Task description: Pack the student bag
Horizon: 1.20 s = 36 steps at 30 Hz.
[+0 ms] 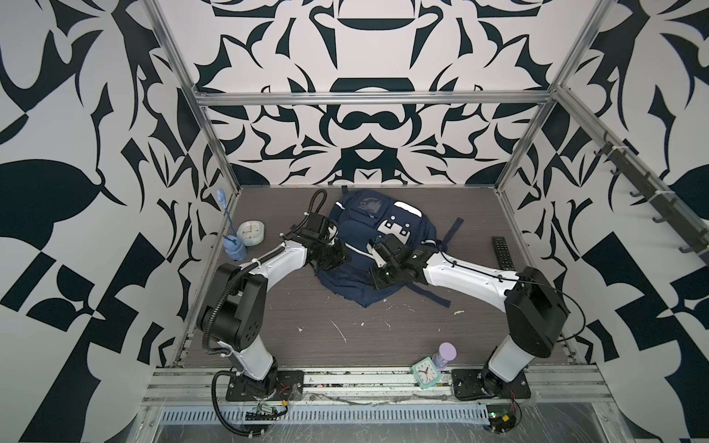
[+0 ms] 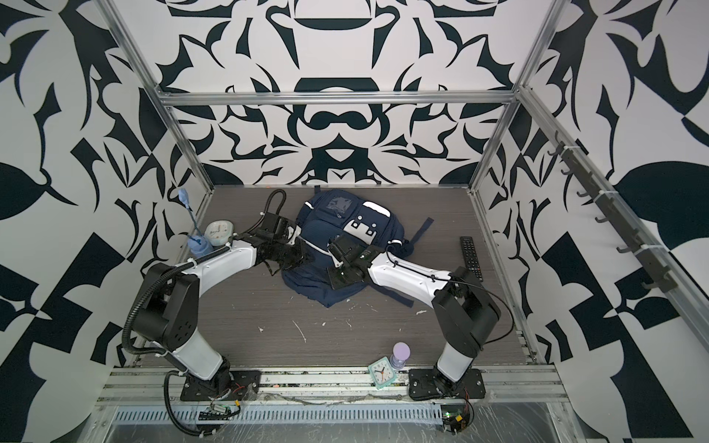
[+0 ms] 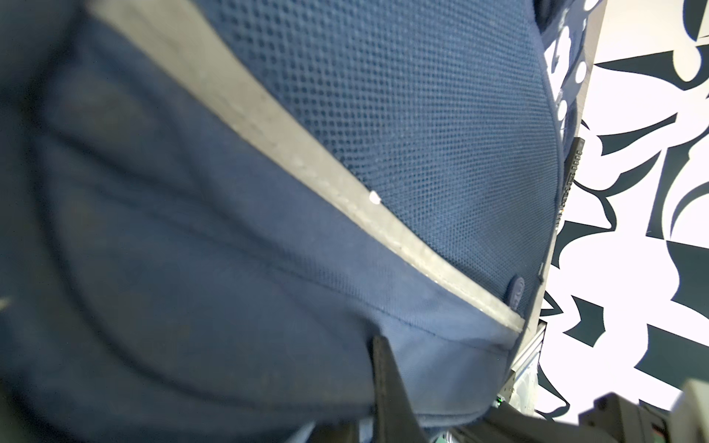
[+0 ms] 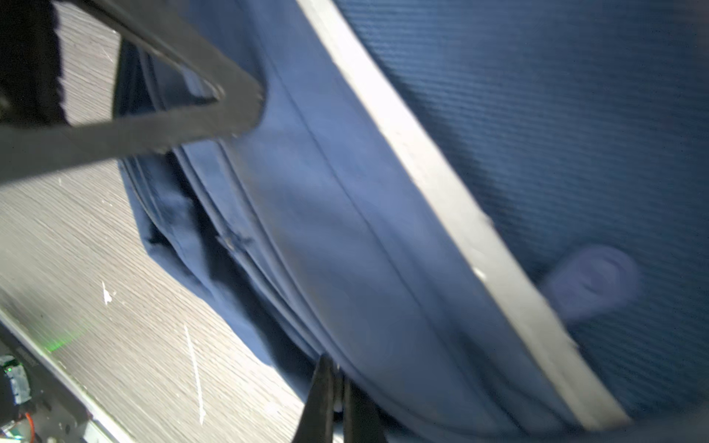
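Jaws closed tight: left gripper [image 1: 333, 262], right gripper [image 4: 333, 370], each seemingly pinching student bag [image 1: 356, 237] fabric.

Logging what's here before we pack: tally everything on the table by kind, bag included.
student bag: 1
clocks: 2, the round white clock and the square mint clock
bottles: 1, the purple-capped bottle
blue holder with a long thin stem: 1
remote control: 1
Total: 6
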Motion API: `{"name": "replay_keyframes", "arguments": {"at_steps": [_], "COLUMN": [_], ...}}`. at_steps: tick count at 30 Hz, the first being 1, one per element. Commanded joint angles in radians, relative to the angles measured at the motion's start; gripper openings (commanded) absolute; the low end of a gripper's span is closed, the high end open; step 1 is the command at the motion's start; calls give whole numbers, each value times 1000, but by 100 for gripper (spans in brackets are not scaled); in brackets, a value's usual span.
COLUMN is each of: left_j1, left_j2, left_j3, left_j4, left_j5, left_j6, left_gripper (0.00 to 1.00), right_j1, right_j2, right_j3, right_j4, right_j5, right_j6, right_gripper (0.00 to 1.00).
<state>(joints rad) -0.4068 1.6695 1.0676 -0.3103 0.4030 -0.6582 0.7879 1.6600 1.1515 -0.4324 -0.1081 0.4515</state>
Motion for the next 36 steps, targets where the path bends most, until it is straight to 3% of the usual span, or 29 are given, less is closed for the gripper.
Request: {"name": "replay_keyframes", "arguments": {"at_steps": [1,12,25,36], "left_j1": [50,77,77,77], "left_j2": [-17,-33,-39,-8], "left_j3": [8,-12,-26,-14], "left_j4": [-21,-24,-24,-8], "left_j5": [-62,-38,-40,-35], "left_j6": [51,60,63,51], "left_gripper": [5,5,7,10], "right_j1": [-49,-218,-254,-255], "right_j2": [-83,-127,-66,-116], "right_j3": [-38,-98,-68,-122], "right_j4": [-83,-71,-44,-44], "right_j5": [35,9,0,-18], "right_j6": [-21,-63,-52,-44], "right_gripper": [0,0,1,32]}}
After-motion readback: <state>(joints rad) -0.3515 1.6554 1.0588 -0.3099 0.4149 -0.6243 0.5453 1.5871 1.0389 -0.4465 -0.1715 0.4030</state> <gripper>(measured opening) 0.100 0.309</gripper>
